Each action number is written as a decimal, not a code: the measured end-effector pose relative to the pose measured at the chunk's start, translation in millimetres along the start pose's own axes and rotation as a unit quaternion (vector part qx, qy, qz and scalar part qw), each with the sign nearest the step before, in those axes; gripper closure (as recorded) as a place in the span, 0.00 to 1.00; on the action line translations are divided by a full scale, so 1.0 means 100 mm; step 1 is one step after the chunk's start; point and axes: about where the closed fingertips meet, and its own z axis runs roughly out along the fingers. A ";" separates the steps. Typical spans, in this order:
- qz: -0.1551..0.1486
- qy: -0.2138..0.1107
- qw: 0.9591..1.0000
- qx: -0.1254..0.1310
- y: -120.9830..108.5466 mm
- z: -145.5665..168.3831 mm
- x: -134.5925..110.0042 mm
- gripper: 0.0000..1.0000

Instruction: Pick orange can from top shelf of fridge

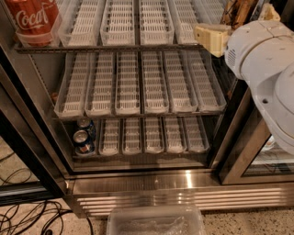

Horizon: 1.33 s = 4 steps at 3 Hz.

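Observation:
The orange can (237, 11), copper with brown streaks, stands at the right end of the top shelf (115, 47), cut off by the frame's top edge. The shelf carries long white slotted trays (119, 23). My gripper (241, 25), with cream-coloured parts, is at the can on the end of my white arm (266, 59), which reaches in from the right. The arm hides the can's lower part. The fridge (183, 193) stands open, with a ribbed steel base.
A red Coca-Cola can (32, 18) stands at the top shelf's left end. Two small blue cans (82, 137) sit at the bottom left. The glass door frame (243, 151) stands to the right. A clear plastic container (156, 222) and cables (27, 215) lie on the floor.

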 end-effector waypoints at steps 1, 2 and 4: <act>0.001 0.005 1.000 0.009 -0.05 0.06 0.08 0.18; 0.002 0.002 1.000 0.019 -0.12 0.16 0.08 0.18; 0.011 -0.006 0.999 0.035 -0.24 0.34 0.02 0.21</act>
